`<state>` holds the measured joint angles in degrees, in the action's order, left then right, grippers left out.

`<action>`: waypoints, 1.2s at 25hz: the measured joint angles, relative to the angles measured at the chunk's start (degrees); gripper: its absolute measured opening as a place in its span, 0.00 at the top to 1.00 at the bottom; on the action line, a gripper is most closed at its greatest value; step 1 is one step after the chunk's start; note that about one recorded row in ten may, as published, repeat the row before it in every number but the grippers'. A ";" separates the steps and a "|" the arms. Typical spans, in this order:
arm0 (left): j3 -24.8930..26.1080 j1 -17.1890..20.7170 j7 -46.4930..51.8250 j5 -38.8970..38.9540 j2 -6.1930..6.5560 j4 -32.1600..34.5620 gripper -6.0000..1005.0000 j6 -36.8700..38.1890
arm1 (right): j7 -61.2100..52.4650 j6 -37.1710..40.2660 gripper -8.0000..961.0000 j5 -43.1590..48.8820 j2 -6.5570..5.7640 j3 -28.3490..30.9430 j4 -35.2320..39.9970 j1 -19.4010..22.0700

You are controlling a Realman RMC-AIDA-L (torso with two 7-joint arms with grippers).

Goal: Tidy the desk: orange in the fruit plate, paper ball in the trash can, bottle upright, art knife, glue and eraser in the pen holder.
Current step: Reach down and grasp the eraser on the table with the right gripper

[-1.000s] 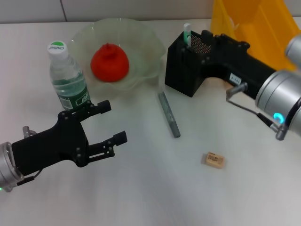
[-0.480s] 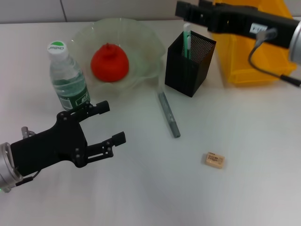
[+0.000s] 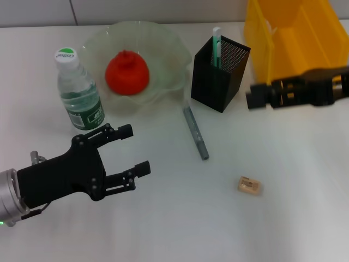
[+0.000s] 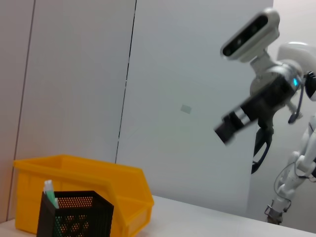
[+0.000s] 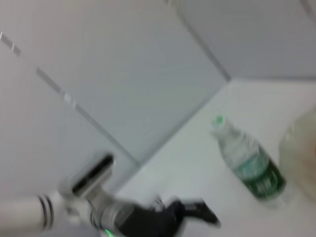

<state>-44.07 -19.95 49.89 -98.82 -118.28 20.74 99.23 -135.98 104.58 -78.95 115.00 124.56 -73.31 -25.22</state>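
Orange (image 3: 127, 72) in ribbed glass fruit plate (image 3: 169, 46), bottle (image 3: 78, 90) upright, glue stick (image 3: 216, 46) in black mesh pen holder (image 3: 218, 72).

Step in hand, I judge: eraser. Slim grey art knife (image 3: 196, 132) flat mid-tabletop, just off holder; small tan eraser (image 3: 249, 185) toward near edge.

My right gripper (image 3: 256, 97) beside yellow bin (image 3: 294, 38); fingers — cannot tell. My left gripper (image 3: 130, 153) fingers spread, empty.

Next: pinch across eraser's small body.

**Little legible print on the things**

The bottle (image 3: 79, 91) has a green mark on its white cap (image 3: 65, 55), with lettering too small to make out. Its green label (image 3: 86, 113) carries white print and a barcode-like patch, none of it readable. The eraser (image 3: 249, 185) shows faint dark printing on its sleeve, also illegible. No other text, number or sign can be read.
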 joint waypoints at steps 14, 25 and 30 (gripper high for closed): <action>0.33 -0.35 2.11 -0.07 -0.06 0.00 0.17 -1.05 | 9.50 -2.22 0.39 34.92 3.70 -8.70 -3.25 -6.76; 0.53 -0.36 2.14 0.23 -0.11 0.00 0.17 -1.68 | 11.53 -8.74 0.39 40.01 4.02 -22.63 -5.07 -5.87; 0.49 -0.29 2.14 0.27 -0.11 0.00 0.17 -1.83 | 12.62 -11.09 0.39 39.75 4.20 -26.43 -4.59 -5.37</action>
<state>-43.58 -20.23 52.03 -98.55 -118.39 20.74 97.39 -123.36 93.49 -39.19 119.20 98.13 -77.90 -30.59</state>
